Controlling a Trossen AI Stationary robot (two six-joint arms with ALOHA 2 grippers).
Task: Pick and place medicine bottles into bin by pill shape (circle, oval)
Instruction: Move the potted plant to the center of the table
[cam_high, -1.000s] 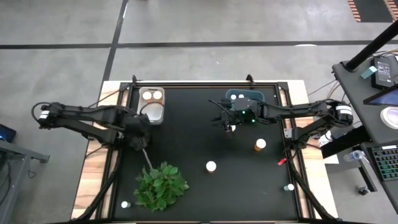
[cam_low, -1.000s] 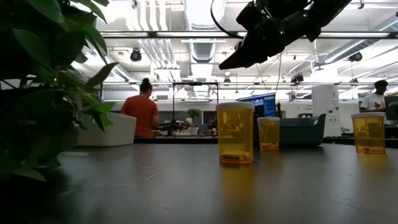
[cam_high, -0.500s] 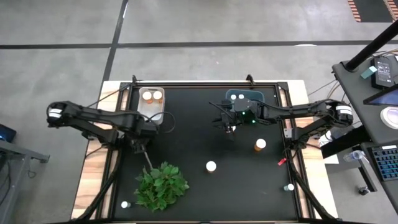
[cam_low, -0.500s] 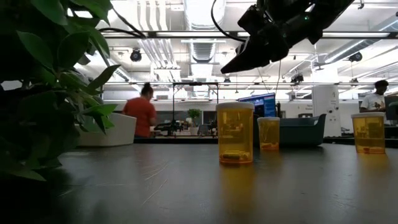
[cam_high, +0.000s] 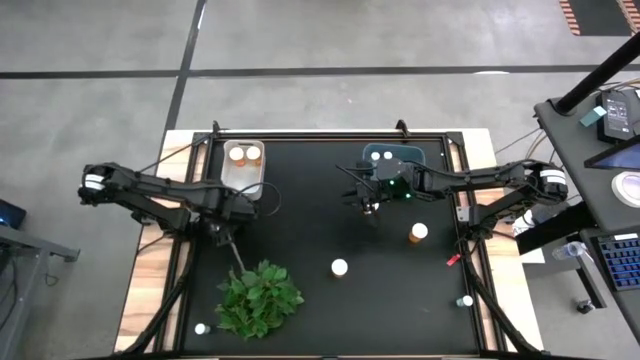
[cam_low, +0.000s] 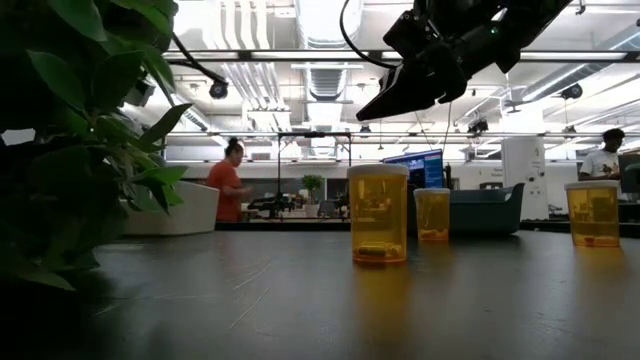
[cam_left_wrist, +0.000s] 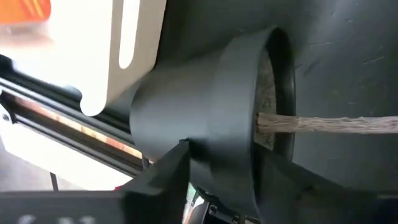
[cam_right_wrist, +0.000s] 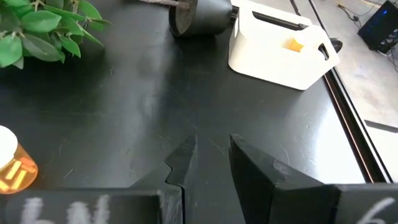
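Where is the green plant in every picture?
High view: the plant lies near the table's front left corner.
Low view: its leaves fill the left edge, close up.
Left wrist view: only its dark pot and stem show.
Right wrist view: leaves in one corner, pot nearby.
Shared landmark: the white bin beside the pot.

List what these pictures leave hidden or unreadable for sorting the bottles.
- Pill shapes: in the high view, white caps cover the medicine bottles.
- Left gripper: its wrist view is filled by the dark plant pot; fingers unseen.
- White bin: contents too small from above.
- Low view: plant leaves block the table's left side.
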